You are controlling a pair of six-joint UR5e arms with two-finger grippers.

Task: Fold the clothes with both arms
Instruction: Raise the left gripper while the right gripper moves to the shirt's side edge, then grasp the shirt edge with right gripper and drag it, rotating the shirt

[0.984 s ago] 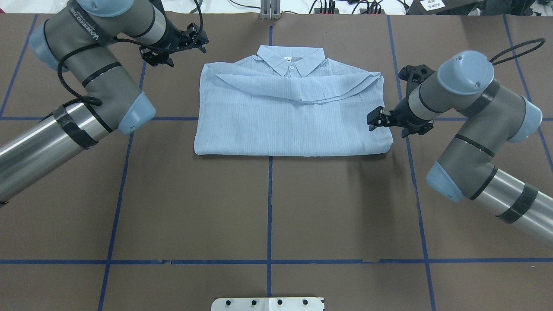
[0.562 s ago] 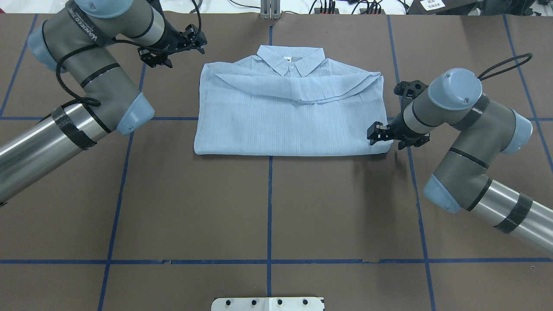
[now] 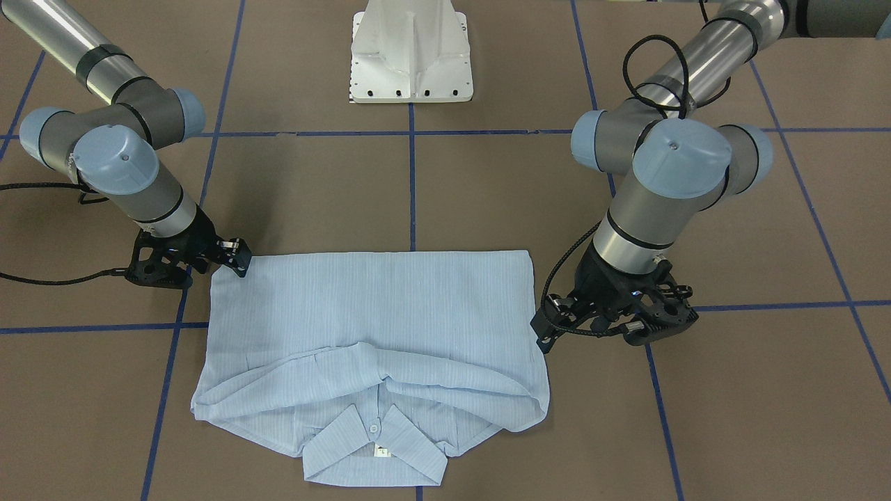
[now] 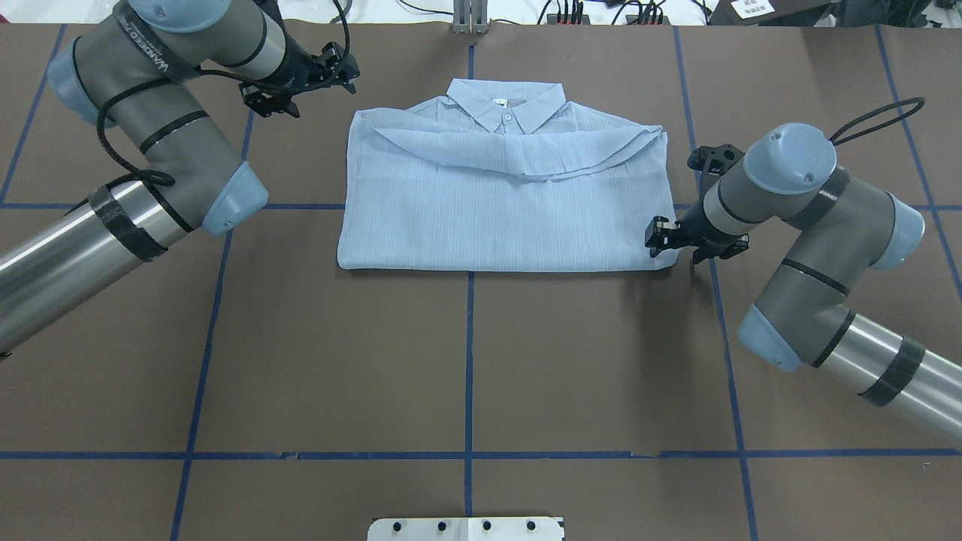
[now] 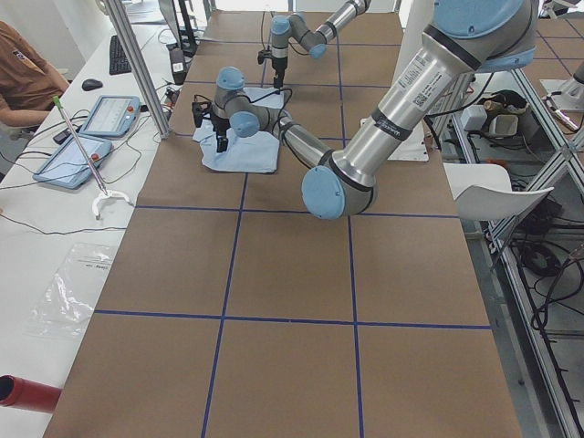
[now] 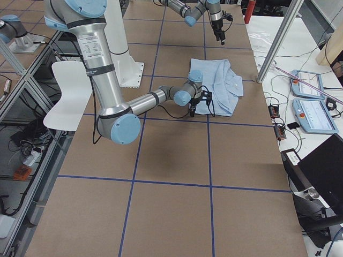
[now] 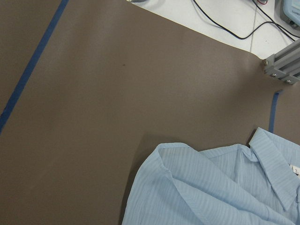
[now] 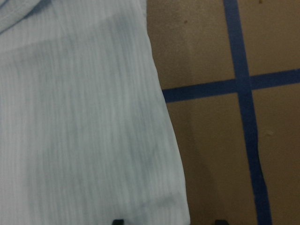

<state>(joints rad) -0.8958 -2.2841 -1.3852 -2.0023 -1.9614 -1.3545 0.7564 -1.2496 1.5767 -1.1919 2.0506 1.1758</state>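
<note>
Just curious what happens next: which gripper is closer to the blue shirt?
Right. The right gripper is over the shirt at its right corner nearest the robot; the left gripper hangs apart, off its far left corner.

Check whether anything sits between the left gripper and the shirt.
Nothing visible does. Only bare brown table separates the left gripper from the nearest corner of the shirt; the gripper is off to the side, apart from the cloth.

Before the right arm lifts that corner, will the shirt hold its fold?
Probably floppy: the shirt looks thin, its sleeves rippled. One lifted corner may pull the layers apart. The right fingers straddle only its edge, so expect sag.
</note>
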